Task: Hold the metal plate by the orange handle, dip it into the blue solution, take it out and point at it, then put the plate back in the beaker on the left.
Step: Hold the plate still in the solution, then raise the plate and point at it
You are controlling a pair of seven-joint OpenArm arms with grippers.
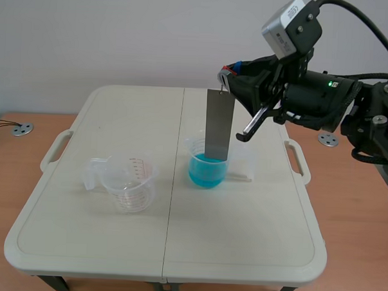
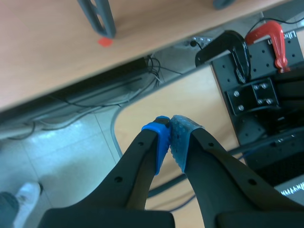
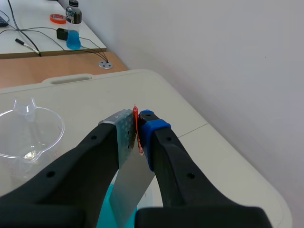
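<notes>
Scene view: right claw (image 1: 228, 75) clamped on orange handle (image 1: 233, 67); metal plate (image 1: 219, 124) hanging at 6 o'clock from it, long axis vertical, lower end in blue solution (image 1: 206, 170); empty beaker (image 1: 131, 183) at 9 o'clock, well apart. Probably next: straight lift toward 12.
Left wrist view: left claw (image 2: 170, 137) holding nothing, pads (image 2: 159, 137) pressed together, plate out of sight.
Right wrist view: handle pinched, plate pointing down.

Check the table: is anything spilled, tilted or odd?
Nothing stands out. The plate hangs straight from the right gripper, its end in the blue solution. The left beaker stands upright; no spill shows.
</notes>
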